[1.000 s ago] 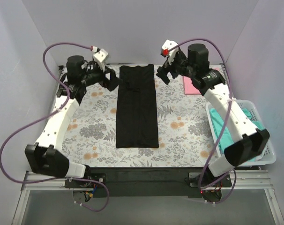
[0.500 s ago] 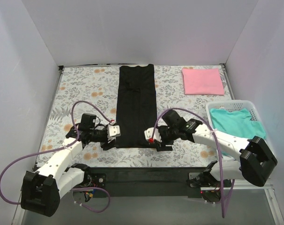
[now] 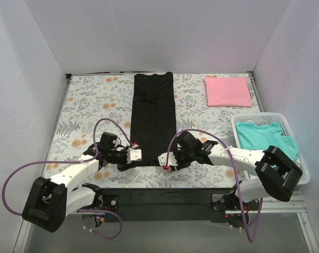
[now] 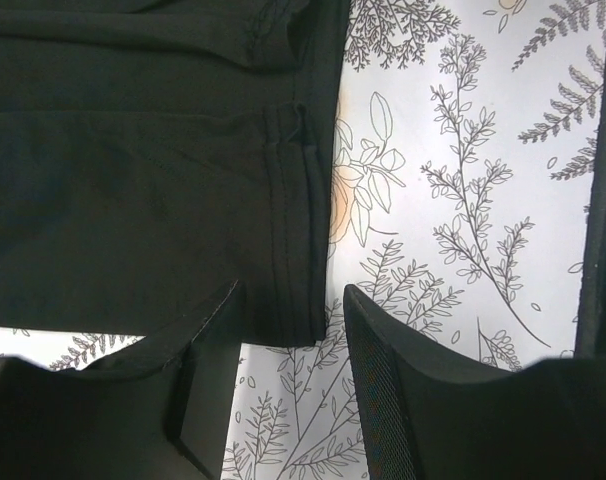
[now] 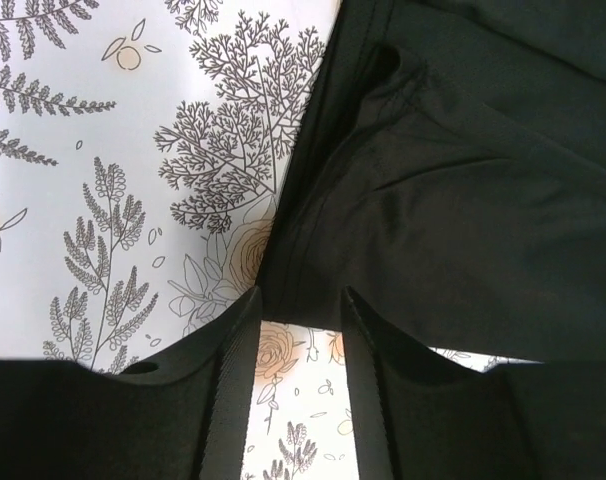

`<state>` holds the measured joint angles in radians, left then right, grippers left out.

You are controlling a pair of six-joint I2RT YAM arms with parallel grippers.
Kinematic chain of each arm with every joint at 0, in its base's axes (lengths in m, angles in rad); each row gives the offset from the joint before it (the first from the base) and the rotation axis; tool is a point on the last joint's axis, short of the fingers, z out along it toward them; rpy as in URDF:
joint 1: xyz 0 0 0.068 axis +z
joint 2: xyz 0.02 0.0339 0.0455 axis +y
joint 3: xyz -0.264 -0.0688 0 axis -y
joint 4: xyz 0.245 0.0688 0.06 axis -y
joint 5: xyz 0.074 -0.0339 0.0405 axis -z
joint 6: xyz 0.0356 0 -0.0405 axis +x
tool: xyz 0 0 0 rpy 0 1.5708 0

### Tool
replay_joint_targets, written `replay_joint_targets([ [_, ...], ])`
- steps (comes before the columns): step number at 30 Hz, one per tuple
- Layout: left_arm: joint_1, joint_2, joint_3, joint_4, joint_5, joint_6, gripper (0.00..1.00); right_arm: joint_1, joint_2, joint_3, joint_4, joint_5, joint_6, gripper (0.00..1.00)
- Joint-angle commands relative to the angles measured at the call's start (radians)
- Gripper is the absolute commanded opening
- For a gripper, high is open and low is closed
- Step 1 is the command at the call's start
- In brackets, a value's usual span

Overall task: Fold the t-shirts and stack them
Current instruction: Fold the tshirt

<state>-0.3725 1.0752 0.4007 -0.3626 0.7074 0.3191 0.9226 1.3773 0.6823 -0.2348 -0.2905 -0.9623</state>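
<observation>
The black t-shirt (image 3: 154, 118) lies folded into a long narrow strip down the middle of the table. My left gripper (image 3: 131, 157) is open at its near left corner. In the left wrist view the gripper (image 4: 288, 335) has the hem corner of the black t-shirt (image 4: 143, 190) between its fingertips, which rest low on the cloth. My right gripper (image 3: 166, 160) is open at the near right corner. In the right wrist view the gripper (image 5: 298, 320) straddles the corner of the black t-shirt (image 5: 453, 230). The pink t-shirt (image 3: 228, 90) lies folded at the far right. The teal t-shirt (image 3: 265, 138) sits in the basket.
The white lattice basket (image 3: 301, 166) stands at the right edge, beside my right arm. The floral table cloth (image 3: 96, 110) covers the table. Grey walls close in the back and both sides.
A second ago both grippers were at the far end of the black t-shirt. They have come to its near end and now sit low at the two near corners, open.
</observation>
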Motion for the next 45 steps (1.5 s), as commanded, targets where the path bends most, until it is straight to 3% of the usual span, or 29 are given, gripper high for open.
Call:
replay_joint_targets([
  [1,-0.020,0.023,-0.013,0.063,-0.016,0.021,0.43,0.013,0.028,-0.007,0.052,0.005,-0.026,0.43],
  [14,-0.040,0.097,-0.031,0.060,-0.065,0.038,0.41,0.038,0.100,-0.029,0.032,0.002,-0.043,0.40],
  [16,-0.043,0.109,-0.025,0.059,-0.072,0.041,0.38,0.036,0.114,-0.029,0.034,0.008,-0.036,0.35],
  [18,-0.043,0.130,-0.019,0.050,-0.078,0.063,0.22,0.038,0.137,-0.026,0.028,0.027,-0.020,0.28],
  [22,-0.043,0.164,-0.002,0.050,-0.091,0.054,0.03,0.038,0.181,0.003,-0.006,0.053,0.011,0.02],
  [28,-0.088,0.100,0.039,0.002,-0.060,0.029,0.00,0.061,0.115,0.042,-0.052,0.022,0.068,0.01],
  [32,-0.163,-0.002,0.046,-0.113,-0.046,0.083,0.00,0.128,-0.019,0.025,-0.103,-0.007,0.094,0.01],
  [36,-0.163,-0.057,0.095,-0.220,-0.014,0.064,0.00,0.140,-0.090,0.031,-0.115,-0.016,0.106,0.01],
  [40,-0.148,-0.009,0.187,-0.217,0.000,0.001,0.00,0.090,-0.083,0.086,-0.118,-0.015,0.105,0.01],
  [45,-0.045,0.092,0.305,-0.170,0.024,0.011,0.00,-0.008,-0.023,0.195,-0.116,-0.042,0.068,0.01],
])
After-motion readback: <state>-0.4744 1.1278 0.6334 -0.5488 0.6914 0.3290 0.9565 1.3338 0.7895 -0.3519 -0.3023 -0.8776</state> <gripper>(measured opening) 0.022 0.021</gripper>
